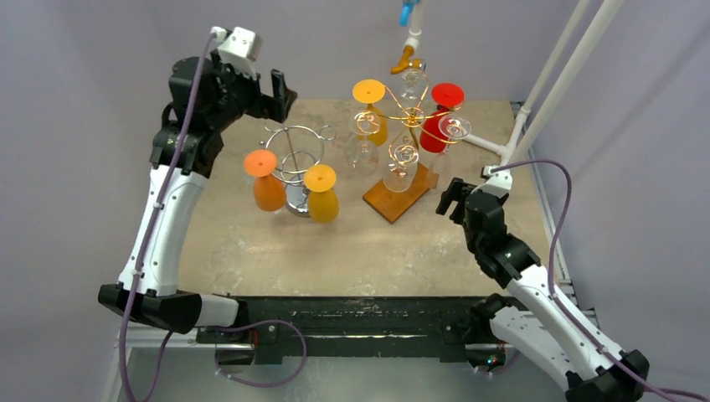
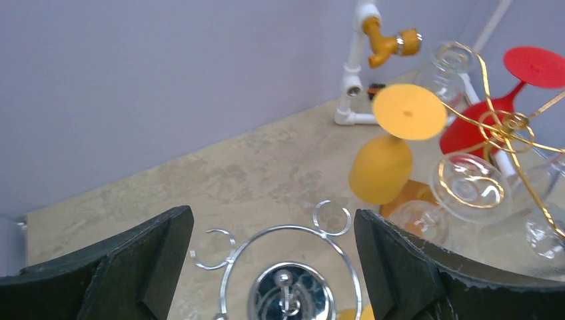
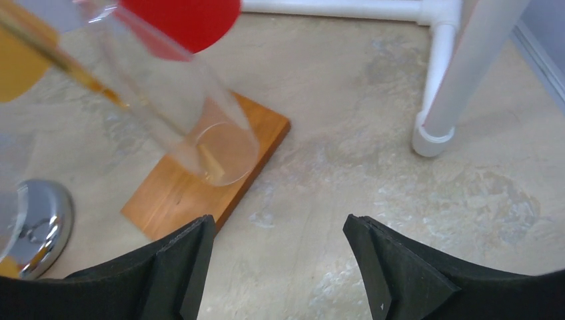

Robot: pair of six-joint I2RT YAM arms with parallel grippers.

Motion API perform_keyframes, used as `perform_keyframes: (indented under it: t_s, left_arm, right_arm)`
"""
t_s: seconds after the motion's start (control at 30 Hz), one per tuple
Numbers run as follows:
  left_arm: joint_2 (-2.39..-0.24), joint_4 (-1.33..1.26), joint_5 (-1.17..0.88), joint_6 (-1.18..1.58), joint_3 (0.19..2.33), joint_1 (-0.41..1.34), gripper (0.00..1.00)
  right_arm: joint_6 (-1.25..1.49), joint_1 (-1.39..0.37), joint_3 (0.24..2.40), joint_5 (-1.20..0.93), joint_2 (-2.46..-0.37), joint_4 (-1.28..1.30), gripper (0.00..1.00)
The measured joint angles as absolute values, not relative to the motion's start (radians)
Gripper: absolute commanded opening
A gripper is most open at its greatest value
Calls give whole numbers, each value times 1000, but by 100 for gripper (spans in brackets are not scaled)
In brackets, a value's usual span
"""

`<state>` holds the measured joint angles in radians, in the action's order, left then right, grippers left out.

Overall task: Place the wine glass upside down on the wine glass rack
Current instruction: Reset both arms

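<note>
Hanging bowl-down, foot-up: every wine glass in view is on a rack, none on the table.

- The orange glass and amber glass hang off the chrome rack.
- The yellow glass, red glass and several clear ones hang off the gold rack on its wooden base.
- Feet sit over the wire loops, so I'd say weight keeps them seated.
- Left gripper hovers above the chrome rack with its jaws wide and nothing between them.
- The task's glass is likely one of the two below it, but I can't tell which.
- Right gripper is low beside the wooden base, jaws wide and empty, apart from the nearest clear glass.
- Task looks done or near it.
- No brand, label or readable writing anywhere.
</note>
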<state>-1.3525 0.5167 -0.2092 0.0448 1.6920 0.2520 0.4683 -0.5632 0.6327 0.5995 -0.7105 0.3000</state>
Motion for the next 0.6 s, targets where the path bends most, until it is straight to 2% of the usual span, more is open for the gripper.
perform_keyframes:
  t_s: [0.13,0.27,0.4,0.6]
  left_arm:
    - [-1372,549,-268,31,1792,81,100]
    - [-1411,553,-311,22,1802,-113,100]
    - [-1426,535,-350,11,1705,-219,100]
    - [-1426,459,-360,-33,1435,-264,100]
  right_arm:
    - [492,-392,632,526,-784,291,86]
    - [497,-312,632,495,-826,244,86]
    - [493,-262,628,473,-888,155,86]
    - [451,-241,590,477,-1035,-27,89]
